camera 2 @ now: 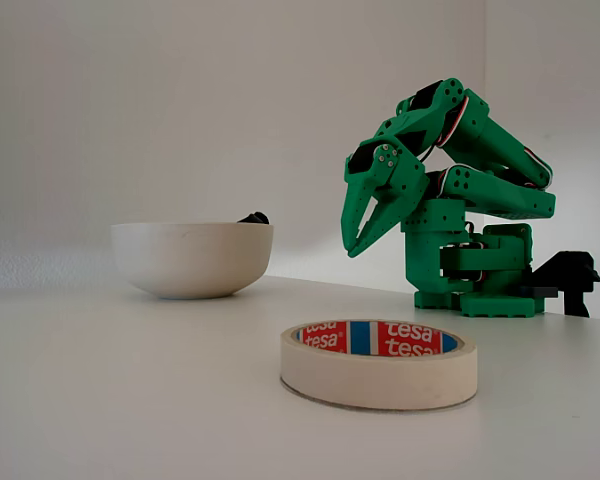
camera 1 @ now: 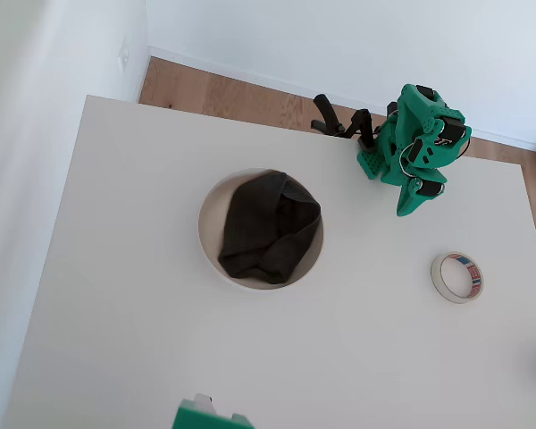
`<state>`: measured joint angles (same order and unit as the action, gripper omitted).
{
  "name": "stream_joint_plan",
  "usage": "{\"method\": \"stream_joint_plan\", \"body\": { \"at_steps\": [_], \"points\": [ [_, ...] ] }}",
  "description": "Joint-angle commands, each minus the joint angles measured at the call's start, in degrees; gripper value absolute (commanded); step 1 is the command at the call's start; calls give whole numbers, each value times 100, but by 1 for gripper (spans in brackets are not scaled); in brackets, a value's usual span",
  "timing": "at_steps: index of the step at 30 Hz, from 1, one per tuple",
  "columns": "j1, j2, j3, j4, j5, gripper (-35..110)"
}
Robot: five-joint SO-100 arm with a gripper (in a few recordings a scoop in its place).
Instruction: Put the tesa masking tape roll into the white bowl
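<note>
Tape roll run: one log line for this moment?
tesa masking tape roll: on table, untouched | white bowl: holds dark cloth | gripper: shut, empty

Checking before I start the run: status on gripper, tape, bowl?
Gripper shut, empty, folded near the arm's base. Tape roll flat on the table, untouched. Bowl holds a dark cloth. Nothing between tape and bowl.

The light was bright, soft and even in both views, like daylight. In the overhead view the white surface [camera 1: 143, 340] was nearly washed out and the shadows on it were very faint. The dark cloth [camera 1: 268, 228] kept few details in its folds. In the fixed view the tape roll [camera 2: 378, 363] in front was sharp with a thin shadow under it, while the green arm [camera 2: 450, 230] and the bowl [camera 2: 192, 258] behind were slightly soft. The bowl's underside was in gentle shade.
</note>
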<state>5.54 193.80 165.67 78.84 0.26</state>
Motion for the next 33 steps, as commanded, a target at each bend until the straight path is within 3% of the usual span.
{"method": "stream_joint_plan", "body": {
  "at_steps": [1,22,33],
  "points": [
    [123,35,18,88,18,-8],
    [527,-44,-35,-44,246,-8],
    [-817,-3331,-729,-1969,396,-8]
  ]
}}
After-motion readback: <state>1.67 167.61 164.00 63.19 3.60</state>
